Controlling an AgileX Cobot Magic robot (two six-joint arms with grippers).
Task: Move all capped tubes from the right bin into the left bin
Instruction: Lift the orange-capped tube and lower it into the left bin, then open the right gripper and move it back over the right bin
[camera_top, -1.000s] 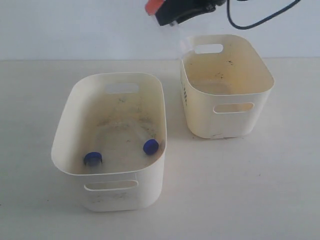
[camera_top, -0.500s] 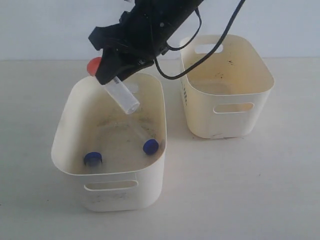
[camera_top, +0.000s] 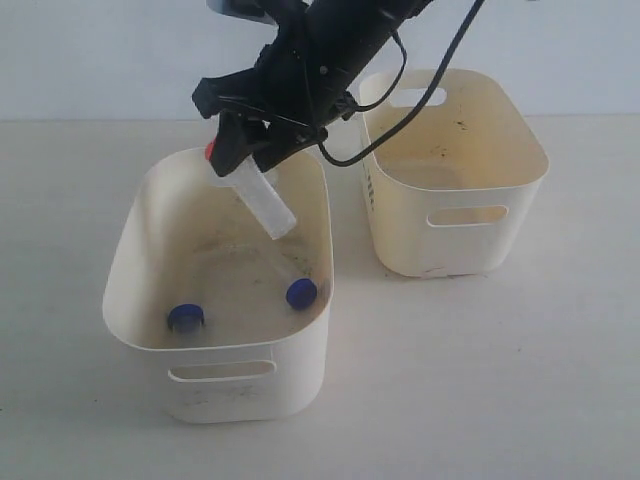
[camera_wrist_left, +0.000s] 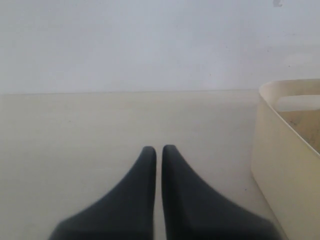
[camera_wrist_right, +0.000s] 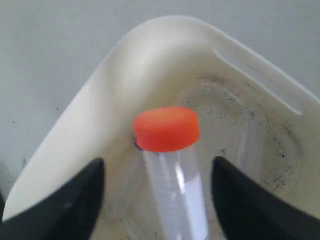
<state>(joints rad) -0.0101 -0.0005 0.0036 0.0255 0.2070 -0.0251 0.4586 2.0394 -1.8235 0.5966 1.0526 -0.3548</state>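
Under the right gripper (camera_top: 252, 150) sits the left bin (camera_top: 120, 270), the bigger cream one with the grimy floor; the gripper hangs over that bin's far rim, up near the handle slot. Between its fingers (camera_wrist_right: 75, 195) there's an orange-capped tube (camera_top: 262, 200), tilted, cap up by the gripper and clear end pointing down into the bin. From the right wrist view the jaws are spread wide; there's a clear gap on each side of the tube and neither finger touches it, so nothing's pinched as far as I can see.

Further down from the gripper, on the bin floor, lie the two blue-capped tubes (camera_top: 186, 317); one is near the front wall, and the other (camera_top: 301, 292) is against the side wall closer to the right bin (camera_top: 465, 240). They're well apart from each other, and both are well below the orange one.

Off to the gripper's other side, the right bin stands on the table (camera_top: 500, 380), just beside the left bin but not touching it; a black cable (camera_top: 400, 110) from the arm droops across its far-left corner.

Left gripper (camera_wrist_left: 159, 150): fingers pressed together with only a thin slit between them, holding nothing, well above bare table; a cream bin wall (camera_wrist_left: 280, 165) is off to one side of it, can't tell which bin.
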